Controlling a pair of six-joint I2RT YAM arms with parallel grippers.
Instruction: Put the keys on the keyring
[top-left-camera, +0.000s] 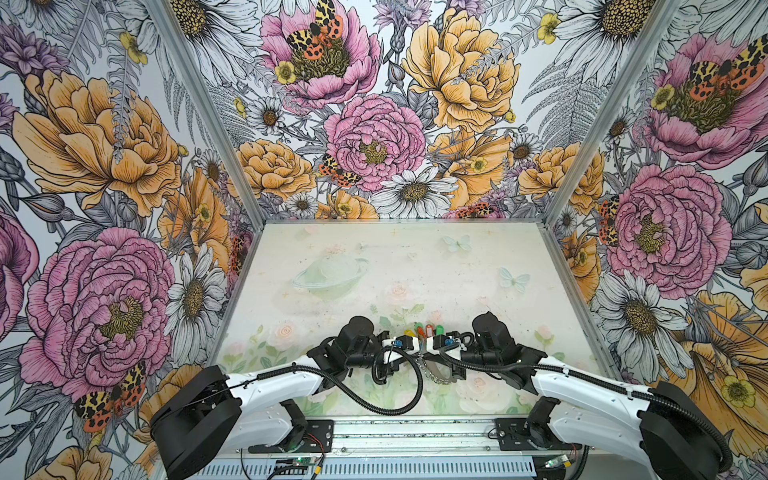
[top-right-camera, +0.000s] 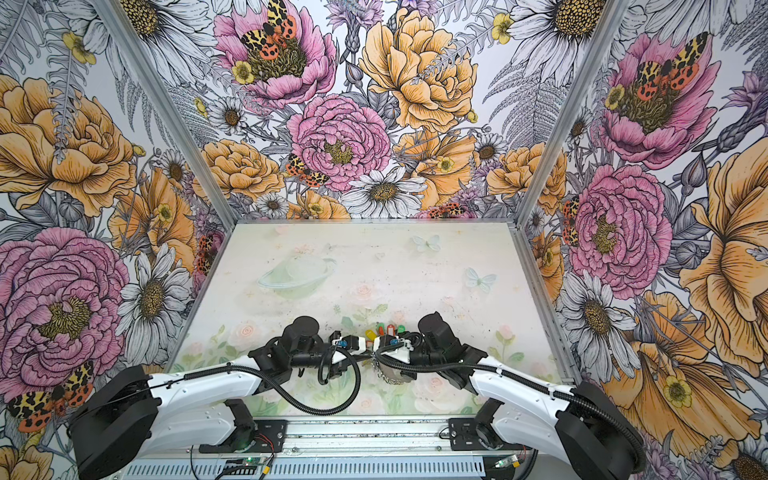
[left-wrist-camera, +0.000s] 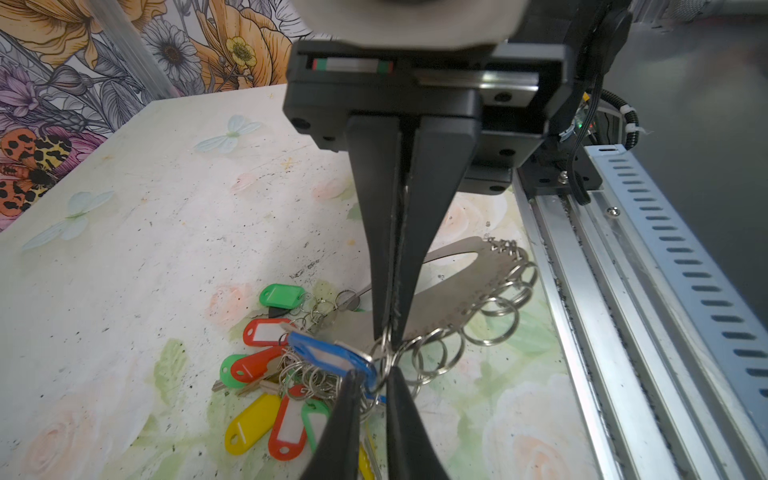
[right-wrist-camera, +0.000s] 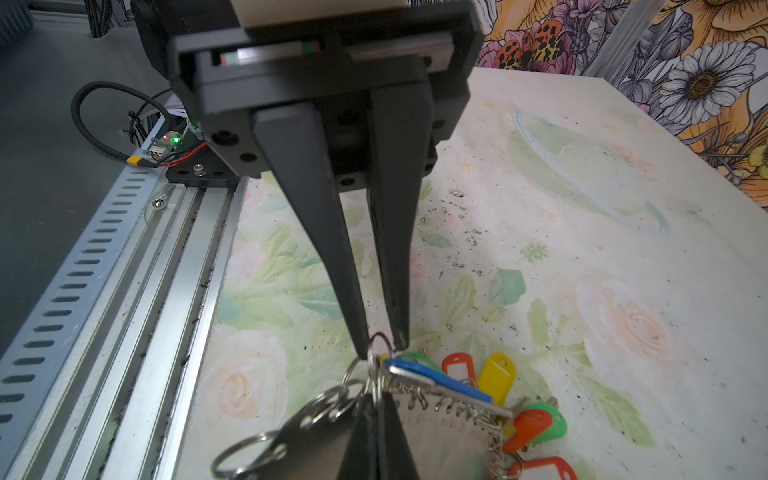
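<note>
Left claw (right-wrist-camera: 381, 351): fingers parted a little, with a narrow gap at the tips. One small silver ring (right-wrist-camera: 379, 345) stands upright in that gap; I cannot tell whether either finger presses on it. In its own wrist view the left claw (left-wrist-camera: 372, 372) has its tips on either side of a bunch of small rings (left-wrist-camera: 307, 380), and the blue key tag (left-wrist-camera: 328, 353) lies against one finger.

Right claw (left-wrist-camera: 390, 334): fingers pressed together, clamped on the fringed edge of the keyring (left-wrist-camera: 465, 299). The two claws point at each other, tips nearly meeting.

Keyring: grey oval band, tilted, near the front of the table (left-wrist-camera: 166, 249) and beside the aluminium rail (left-wrist-camera: 602, 332). Silver rings hang along its outer edge.

Keys (left-wrist-camera: 282, 374): red, green and yellow tags fanned on the table at one end of the keyring, joined to it by a tangle of small rings. The blue tag sits highest, right at the claw tips. In both top views the tags (top-left-camera: 424, 330) (top-right-camera: 384, 330) show just beyond the two wrists. The keyring (top-left-camera: 442, 369) shows on the near side of where the claws meet.
</note>
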